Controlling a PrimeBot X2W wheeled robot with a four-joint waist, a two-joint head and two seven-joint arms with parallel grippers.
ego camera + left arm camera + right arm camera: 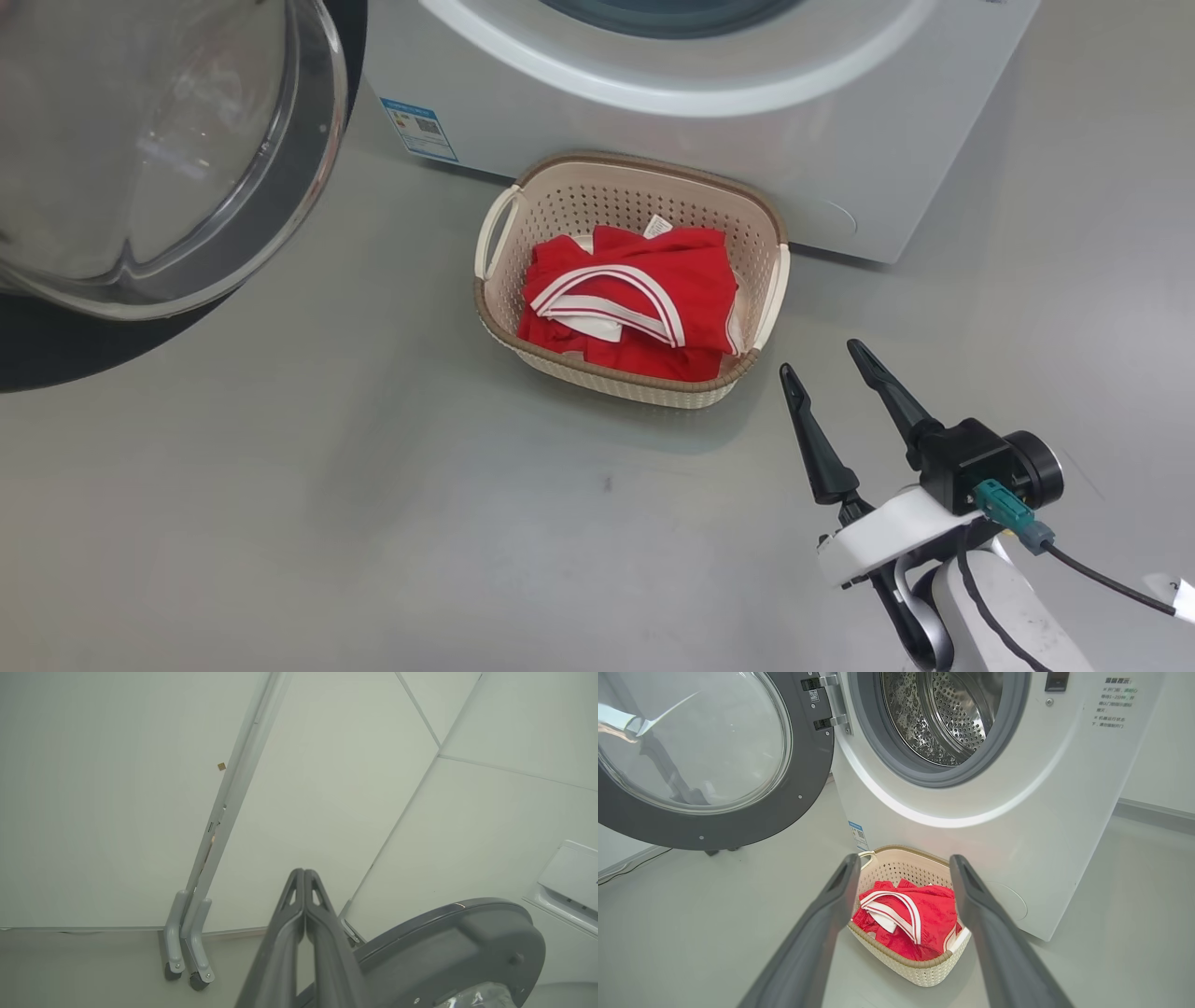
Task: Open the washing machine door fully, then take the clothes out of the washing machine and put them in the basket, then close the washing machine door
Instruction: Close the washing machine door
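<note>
Head: clothes in basket, just before washer; door open at left. Blue label has a QR code, text unreadable. Right gripper spread, empty, near basket.
Left wrist: left gripper pressed together, empty, beside door rim.
Right wrist: Chinese print on washer, too small to read.

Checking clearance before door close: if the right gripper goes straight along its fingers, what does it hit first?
Probably the washing machine's front or door opening: the open right gripper points nearly level. It would pass over the basket's rim and the cloth, depth unclear. The washing machine front is right behind.
</note>
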